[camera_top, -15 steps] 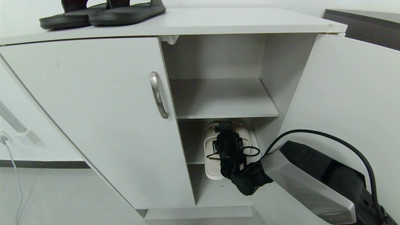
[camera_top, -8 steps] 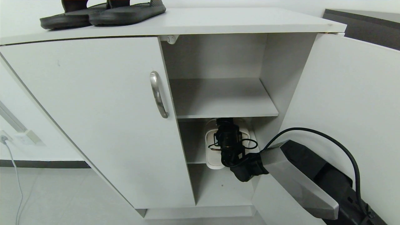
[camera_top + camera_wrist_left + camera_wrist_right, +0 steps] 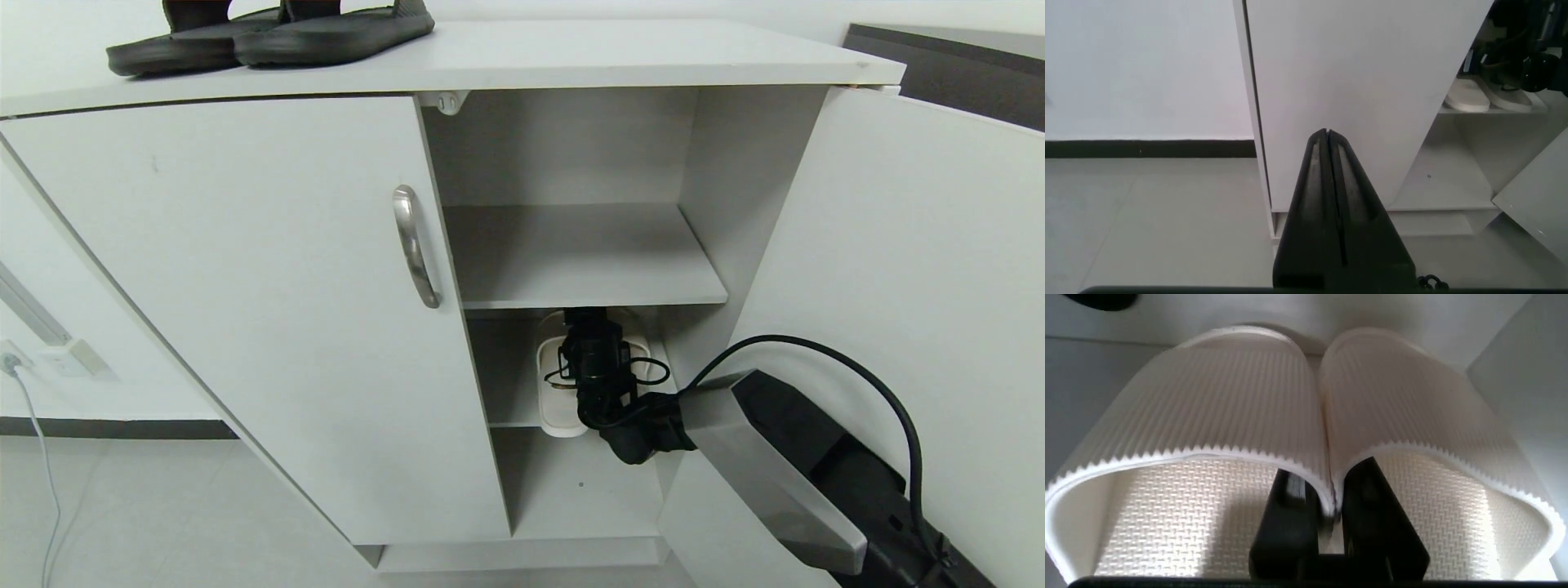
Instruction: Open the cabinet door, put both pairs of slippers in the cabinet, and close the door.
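1. Well, the cabinet (image 3: 612,53) stands with its right door (image 3: 914,245) swung wide and its left door (image 3: 229,310) shut, so the opening step looks done
2. The black slippers (image 3: 326,37) lie side by side on the cabinet's top, over the left door and well apart from either arm; I'd say that pair is yet to be dealt with
3. The white slippers (image 3: 559,412) are inside the right compartment on the middle shelf (image 3: 510,384), toes pointing to the back, heels about at the shelf's front edge; whether they rest fully on it I cannot say for sure
4. The right gripper (image 3: 1331,518) is inside with them, its two fingers pinched on the inner side walls of both white slippers where these touch, so it holds the pair together
5. The left gripper (image 3: 1327,151) hangs low outside, in front of the shut left door, fingers pressed together on nothing
6. The metal handle (image 3: 414,247) on the left door is untouched
7. As I judge it, about a third is done: left are letting go of the white pair, fetching the black pair, and closing the right door
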